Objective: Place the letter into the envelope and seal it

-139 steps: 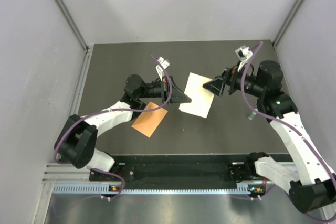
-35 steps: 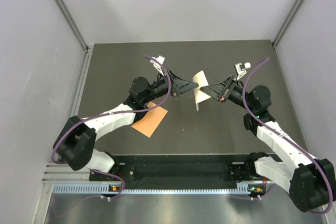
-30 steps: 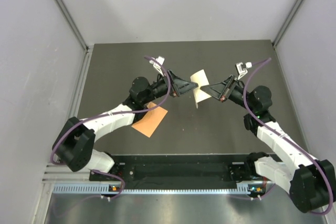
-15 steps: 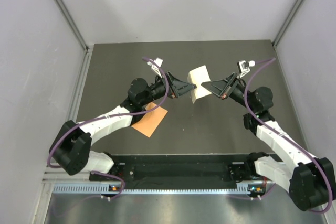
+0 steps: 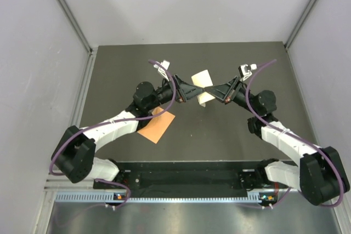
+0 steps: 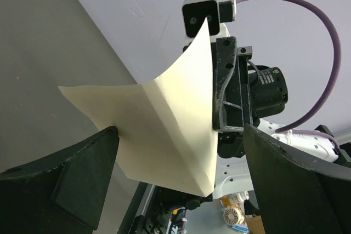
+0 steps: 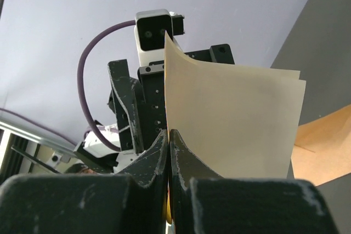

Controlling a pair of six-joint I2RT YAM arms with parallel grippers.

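So the right gripper [image 5: 213, 90] has its fingers squeezed tight together on one edge of the letter [image 5: 202, 83], which hangs in the air between the two arms, bent along a crease rather than flat. The left gripper [image 5: 196, 92] has its fingers spread as wide as they go, one on each side of the sheet; I can't tell whether either finger is actually touching it. The risky part, imo, is that the whole sheet hangs off one thin pinch at the edge. It's floppy paper, so any twist of the wrist could make it swing or slip out. If the left fingers close off-centre they could crumple it or put in a crooked fold that won't slide in later. And if the right lets go before the left has a real grip, it just drops. The envelope [image 5: 156, 125] lies on the table [image 5: 109, 69] by the left forearm, well apart from the letter, and nothing holds it open, which could bite later. Compared with a few seconds back, the letter was already up in the air with both grippers at its edges. Now it's folded over, and the grippers are nose to nose. The envelope hasn't budged.
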